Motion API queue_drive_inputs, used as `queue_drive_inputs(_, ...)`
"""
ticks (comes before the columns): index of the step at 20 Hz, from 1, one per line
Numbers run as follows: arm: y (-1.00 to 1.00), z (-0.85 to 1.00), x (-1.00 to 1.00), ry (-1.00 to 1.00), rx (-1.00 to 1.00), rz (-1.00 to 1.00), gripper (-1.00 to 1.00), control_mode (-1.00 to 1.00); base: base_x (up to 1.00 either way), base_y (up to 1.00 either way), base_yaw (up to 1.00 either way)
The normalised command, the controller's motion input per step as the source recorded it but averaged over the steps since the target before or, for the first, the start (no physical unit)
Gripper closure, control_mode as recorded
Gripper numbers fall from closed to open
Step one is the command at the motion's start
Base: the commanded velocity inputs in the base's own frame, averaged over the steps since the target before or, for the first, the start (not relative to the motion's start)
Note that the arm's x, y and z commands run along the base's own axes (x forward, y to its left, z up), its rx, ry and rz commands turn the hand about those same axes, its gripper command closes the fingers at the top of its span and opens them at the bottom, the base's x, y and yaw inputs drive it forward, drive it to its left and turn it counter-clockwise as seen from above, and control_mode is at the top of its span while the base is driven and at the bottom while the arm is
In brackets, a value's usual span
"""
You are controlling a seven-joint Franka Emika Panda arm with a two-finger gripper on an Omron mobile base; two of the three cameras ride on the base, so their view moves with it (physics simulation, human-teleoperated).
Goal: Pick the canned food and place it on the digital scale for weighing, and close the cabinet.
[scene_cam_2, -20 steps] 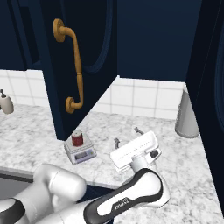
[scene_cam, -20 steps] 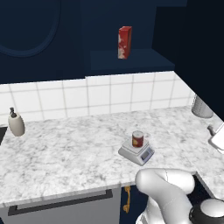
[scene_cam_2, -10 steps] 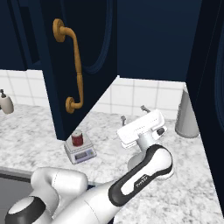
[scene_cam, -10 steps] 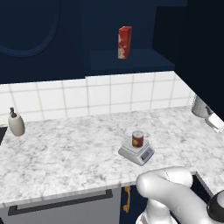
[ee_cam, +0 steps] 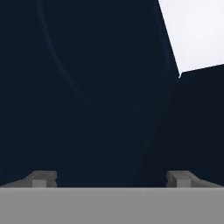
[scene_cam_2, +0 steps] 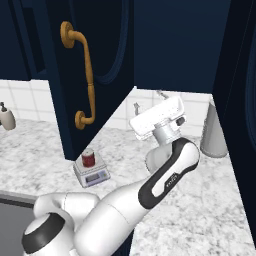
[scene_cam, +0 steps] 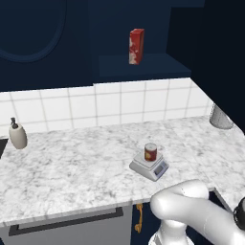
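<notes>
Now the gripper (scene_cam_2: 148, 101) is raised above the counter (scene_cam_2: 210, 200), its fingers spread wide with nothing between them, pointing toward the outer face of the open cabinet (scene_cam_2: 105, 60) door, which stands just beside it. Well below and off to the side, past the door's lower edge, the canned food (scene_cam_2: 88, 157) stands upright on the digital scale (scene_cam_2: 91, 172). Up close, the two fingertips (ee_cam: 43, 178) frame the door's dark arched panel.

Dark-red canned food (scene_cam: 150, 152), light-grey digital scale (scene_cam: 149, 166), navy cabinet (scene_cam_2: 95, 75), gold handle (scene_cam_2: 82, 75), white-grey marbled counter (scene_cam: 72, 167)
</notes>
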Motion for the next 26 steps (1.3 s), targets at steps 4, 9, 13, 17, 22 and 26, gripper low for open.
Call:
queue_drive_inputs(4, 0.98, 0.50, 0.28, -0.05, -0.02, -0.01, -1.00, -1.00, 0.00, 0.00, 0.00)
queue_drive_inputs(9, 1.00, 0.47, 0.28, 0.00, -0.09, -0.09, -1.00, -1.00, 0.00, 0.00, 0.00)
queue_drive_inputs(13, 1.00, 0.50, 0.44, 0.00, -0.17, -0.20, -1.00, -1.00, 0.00, 0.00, 0.00)
queue_drive_inputs(17, 0.93, 0.46, 0.58, 0.02, -0.16, -0.28, -1.00, -1.00, 0.00, 0.00, 0.00)
queue_drive_inputs(22, 0.91, 0.45, 0.54, 0.09, -0.28, -0.32, -1.00, -1.00, 0.00, 0.00, 0.00)
queue_drive_inputs(26, 1.00, 0.17, 0.88, 0.14, -0.31, -0.32, -1.00, -1.00, 0.00, 0.00, 0.00)
